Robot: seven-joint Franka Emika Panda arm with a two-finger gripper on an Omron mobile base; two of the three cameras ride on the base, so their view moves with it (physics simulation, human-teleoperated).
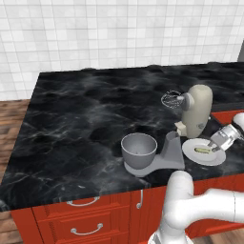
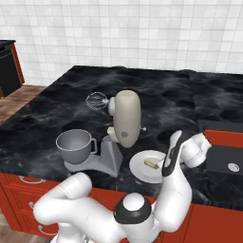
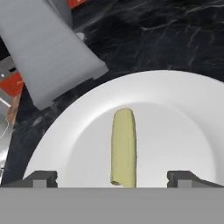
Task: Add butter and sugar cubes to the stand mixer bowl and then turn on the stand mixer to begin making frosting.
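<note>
Hovering low over the white plate (image 3: 183,109), the hand (image 3: 112,177) has its two dark fingertips (image 3: 41,177) spread wide apart, one on each side of the butter (image 3: 124,146), and neither touches it. From the hand view the pale yellow stick lies flat near the middle of the plate and its near end sits in the gap between the tips. From the left base view the hand (image 1: 218,147) reaches in over the plate's (image 1: 193,153) far-right rim, with the butter (image 1: 202,150) lying just beside it.

Just beside the plate, on its mixer side, stands the stand mixer (image 1: 194,112): its grey column (image 1: 172,147) and flat base lie right at the plate's rim, and the beige head is tilted back so that the wire whisk (image 1: 170,99) points up and away from the plate. In the right base view the mixer (image 2: 126,118) rises just behind and to the left of the plate (image 2: 140,168), where the butter (image 2: 151,164) shows as a small yellowish sliver.

On the far side of the column from the plate, the stand mixer bowl (image 1: 138,150) sits upright on the base; as far as I can see into it, it holds nothing. I cannot pick out the sugar cubes anywhere.

All of this rests on the black marbled counter (image 1: 86,119), the plate close to its front edge, above red cabinet drawers (image 1: 81,217).
</note>
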